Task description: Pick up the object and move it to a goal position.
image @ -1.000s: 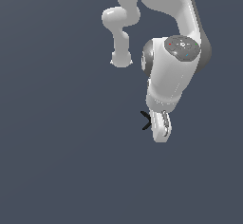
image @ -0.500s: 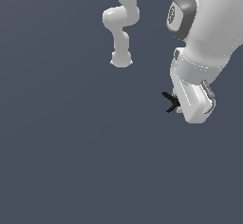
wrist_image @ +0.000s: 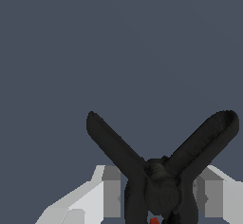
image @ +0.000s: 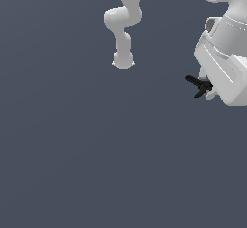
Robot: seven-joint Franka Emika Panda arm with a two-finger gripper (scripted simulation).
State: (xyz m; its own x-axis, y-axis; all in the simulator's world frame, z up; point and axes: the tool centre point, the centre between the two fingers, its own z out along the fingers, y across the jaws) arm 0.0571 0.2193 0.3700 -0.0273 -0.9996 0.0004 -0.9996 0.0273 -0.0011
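Observation:
The object (image: 198,85) is a small black clamp with splayed prongs, sticking out toward the exterior view's left from the white hand at the right edge. My gripper (image: 208,91) is shut on it; most of the fingers are hidden behind the hand. In the wrist view the object (wrist_image: 159,171) fills the lower middle, two black prongs spreading in a V and a small red tip showing at the frame's edge. Grey fingers (wrist_image: 111,190) press in on both sides of its body. It hangs off the floor.
The arm's white base and lower links (image: 123,34) stand at the back, in the middle of the exterior view. A plain dark grey floor (image: 96,149) spreads under everything.
The gripper has carried the object up and toward the exterior view's right over both steps. The grip on it looks the same.

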